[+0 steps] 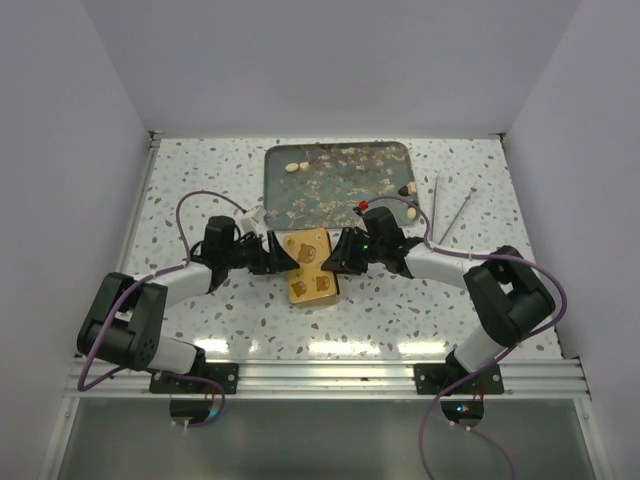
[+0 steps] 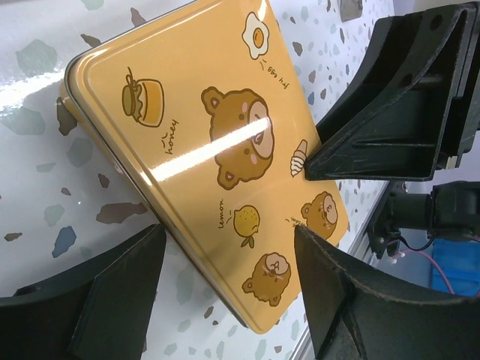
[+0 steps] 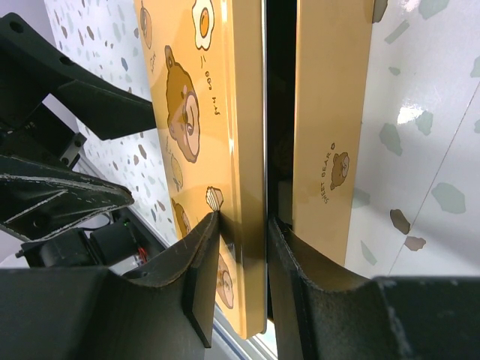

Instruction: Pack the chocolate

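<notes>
The gold tin (image 1: 309, 265) with bear prints lies mid-table. My right gripper (image 3: 241, 225) is shut on the right edge of its lid (image 3: 225, 112), and a dark gap shows between the lid and the base (image 3: 330, 112). My left gripper (image 2: 229, 236) is open, and its wide jaws straddle the tin's (image 2: 217, 150) left edge without gripping it. Chocolate lumps lie on the teal tray (image 1: 340, 160): cream ones (image 1: 296, 167) at its left, dark ones (image 1: 408, 188) and a cream one (image 1: 413, 213) at its right.
Two thin sticks (image 1: 438, 195) (image 1: 460, 213) lie right of the tray. White walls close the table at left, back and right. A metal rail (image 1: 330, 375) runs along the front edge, with the arm bases on it.
</notes>
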`<state>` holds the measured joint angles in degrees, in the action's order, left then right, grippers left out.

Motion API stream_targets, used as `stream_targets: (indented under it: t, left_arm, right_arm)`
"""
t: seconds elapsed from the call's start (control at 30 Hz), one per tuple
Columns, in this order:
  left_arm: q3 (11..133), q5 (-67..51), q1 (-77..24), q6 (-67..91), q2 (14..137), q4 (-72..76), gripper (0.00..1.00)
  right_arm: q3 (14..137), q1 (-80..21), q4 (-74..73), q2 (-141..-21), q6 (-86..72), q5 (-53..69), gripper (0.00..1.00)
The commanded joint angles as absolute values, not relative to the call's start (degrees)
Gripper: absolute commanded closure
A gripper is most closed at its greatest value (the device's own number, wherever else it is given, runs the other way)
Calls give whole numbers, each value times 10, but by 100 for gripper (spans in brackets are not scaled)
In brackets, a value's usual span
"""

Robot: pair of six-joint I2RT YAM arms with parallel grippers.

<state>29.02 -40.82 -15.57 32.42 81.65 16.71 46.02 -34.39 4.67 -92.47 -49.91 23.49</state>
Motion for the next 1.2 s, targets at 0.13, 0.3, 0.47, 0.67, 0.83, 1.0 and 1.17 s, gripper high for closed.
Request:
stream_targets:
  t: [0.13,0.3,0.47,0.67,0.83,1.0,1.17]
  left_arm:
    - [294,-409,-166,328,820,190,25]
    - [302,-396,-182,328,829,180,26]
    - [306,-386,-189,328,837,175,26]
    - [315,-383,-199,330,842,175,26]
    - [330,-378,-209,331,846,170,28]
    - [337,-374,-212,333,837,163,30]
    - [337,-372,-214,334,835,160,31]
  right_arm:
    - [471,-342,43,-900,-495,214,67]
    - [471,-342,44,-898,-497,212,67]
    - [470,-342,44,-897,-497,211,67]
    - [462,-342,47,-896,-498,208,67]
    - [460,-342,47,-891,-500,203,66]
    - [459,-341,43,-888,-500,197,64]
    - [461,-341,38,-889,-498,194,60]
